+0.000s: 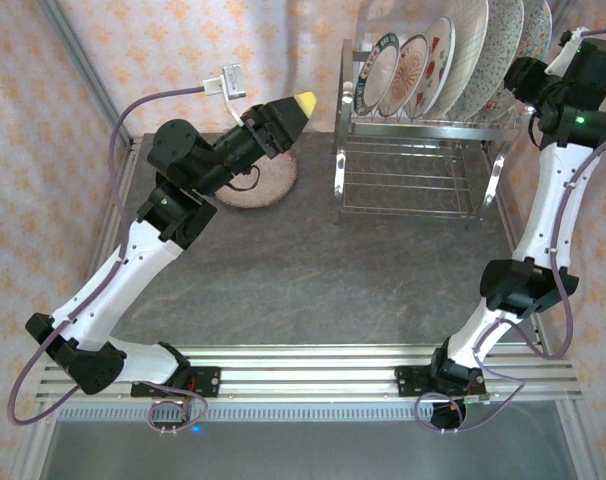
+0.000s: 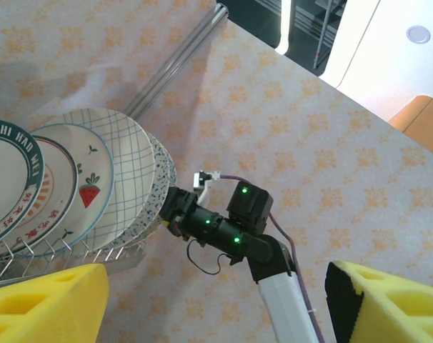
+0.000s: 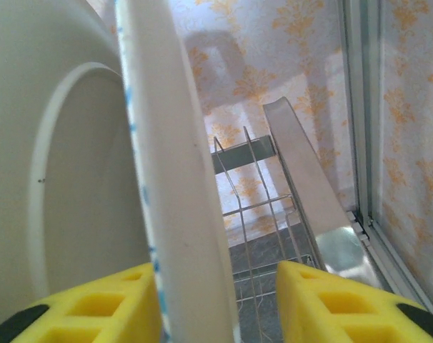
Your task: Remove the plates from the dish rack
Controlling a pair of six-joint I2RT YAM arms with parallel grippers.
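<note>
The grey stone-look table (image 1: 313, 290) carries everything I am working with. The dish rack (image 1: 408, 170) stands along its far edge, toward the far right corner, a chrome wire frame with a bare wire shelf below. Up in its slots the plates (image 1: 473, 55) stand on edge in a close row. From the left end I count a dark-rimmed plate with a white centre, a pink-patterned one, the strawberry one, a plaid-checked one, and speckled ones at the right end.

One pinkish round mat (image 1: 258, 185) lies flat on the table near the far edge, left of the rack and apart from it. My left arm partly covers it.

The left claw (image 2: 216, 300) hangs above that flat mat with its yellow fingers spread wide and nothing between them. Its wrist camera looks across at the rack.

The right claw (image 3: 215, 286) is up at the right end of the row, its fingers either side of the rim of a white-edged plate with blue marks. The finger on the left of that wrist view sits right against the rim. The other stands off it with rack wire showing in the gap. So it straddles the plate edge, partly open and not clamped. The pale back of a neighbouring plate (image 3: 59, 179) stands close beside it.
</note>
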